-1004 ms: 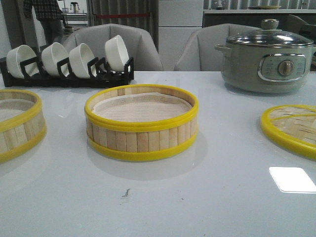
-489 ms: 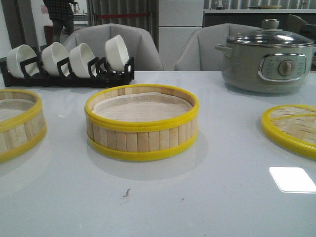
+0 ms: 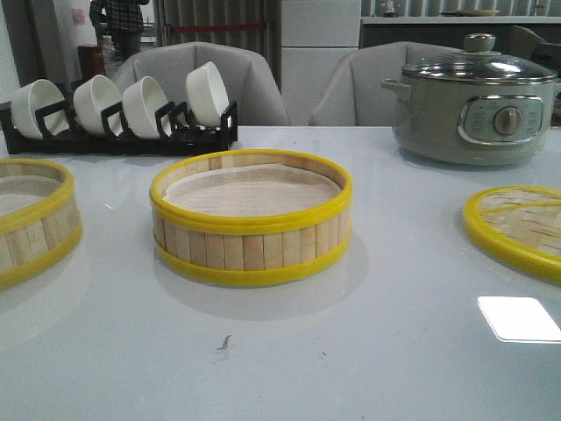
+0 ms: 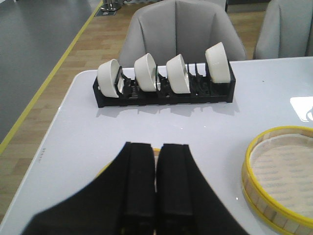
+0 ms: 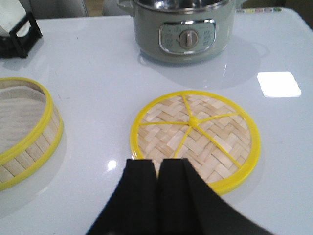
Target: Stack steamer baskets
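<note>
Steamer baskets: two in all, both resting flat on the white table [image 3: 394, 351], well apart and not yet stacked.
Centre basket [image 3: 252, 219]: stands mid-table, its white liner showing inside the yellow rim; pale slats run upright between the two yellow bands.
Left basket [image 3: 31, 219]: sits at the left edge of the front view, partly cut off by the frame.
Woven lid [image 5: 194, 138]: one, lying flat at the right of the table, five yellow ribs meeting at its hub.
Electric pot [image 3: 473, 101]: one, grey-green with a glass lid and a single dial, at the far right, beyond the woven lid.
Bowls: four white ones, tilted on edge in one black rack [image 3: 118, 136] at the far left.
Chairs: two grey ones [image 3: 210, 79] behind the far edge of the table.
Left gripper [image 4: 155, 191]: black fingers pressed together with nothing between them, hanging above the table at the left, a sliver of yellow rim just visible beneath.
Right gripper [image 5: 159, 193]: fingers likewise closed and empty, poised over the near edge of the woven lid.
Background: one person standing in the far left corner of the room.
</note>
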